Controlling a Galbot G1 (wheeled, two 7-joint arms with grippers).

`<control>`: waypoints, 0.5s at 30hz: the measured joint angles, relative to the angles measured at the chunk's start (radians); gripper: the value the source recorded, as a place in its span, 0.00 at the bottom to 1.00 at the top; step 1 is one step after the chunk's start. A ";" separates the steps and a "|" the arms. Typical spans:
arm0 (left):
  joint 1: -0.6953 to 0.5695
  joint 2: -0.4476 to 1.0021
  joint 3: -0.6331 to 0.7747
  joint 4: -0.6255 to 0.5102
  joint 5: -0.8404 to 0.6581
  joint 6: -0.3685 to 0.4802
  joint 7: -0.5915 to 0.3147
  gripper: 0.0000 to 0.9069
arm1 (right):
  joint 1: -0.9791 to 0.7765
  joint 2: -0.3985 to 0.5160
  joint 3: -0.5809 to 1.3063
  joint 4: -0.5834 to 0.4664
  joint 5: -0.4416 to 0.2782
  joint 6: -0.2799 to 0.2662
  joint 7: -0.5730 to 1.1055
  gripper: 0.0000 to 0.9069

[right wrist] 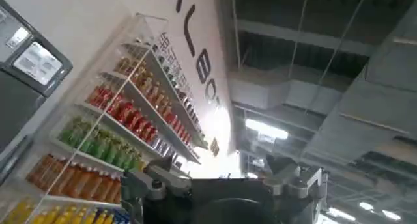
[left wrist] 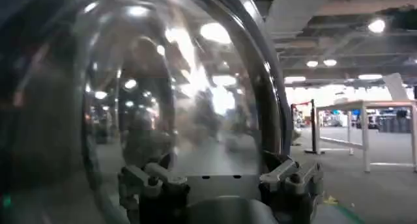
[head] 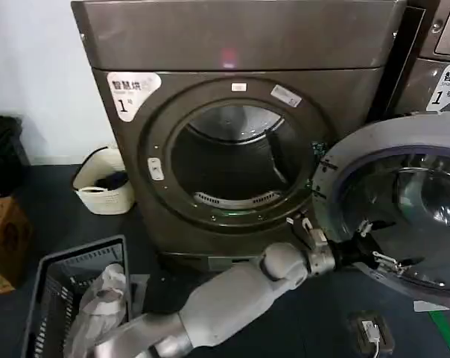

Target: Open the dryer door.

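Note:
The bronze-grey dryer stands with its round drum mouth uncovered. The dryer door hangs swung out to the right, its grey inner face and bulging glass turned toward me. My left arm reaches from the lower left across to the door. The left gripper is open against the lower part of the glass bulge, holding nothing. In the left wrist view the door glass looms just beyond the open left gripper. In its own wrist view the right gripper is open and empty, aimed up at a ceiling and drink shelves.
A white basket sits on the floor left of the dryer, a grey laundry crate with pale cloth at the front left, a cardboard box at the far left. A second machine stands right. A small device lies on the floor.

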 joint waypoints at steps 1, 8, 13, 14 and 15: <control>-0.001 0.000 0.000 0.003 0.003 -0.002 0.000 1.00 | 0.000 0.000 0.001 0.000 0.000 0.000 0.000 1.00; -0.008 0.000 -0.002 0.030 0.008 -0.012 -0.015 1.00 | 0.001 -0.002 0.000 0.001 0.000 -0.001 0.000 1.00; -0.014 0.000 -0.002 0.046 0.020 -0.011 -0.016 1.00 | 0.004 -0.002 -0.006 0.005 0.000 -0.006 0.000 1.00; -0.016 0.000 -0.002 0.049 0.025 -0.010 -0.018 1.00 | 0.005 -0.002 -0.007 0.005 0.000 -0.007 0.000 1.00; -0.015 0.000 -0.002 0.051 0.029 -0.010 -0.020 1.00 | 0.005 -0.003 -0.007 0.005 0.000 -0.007 0.000 1.00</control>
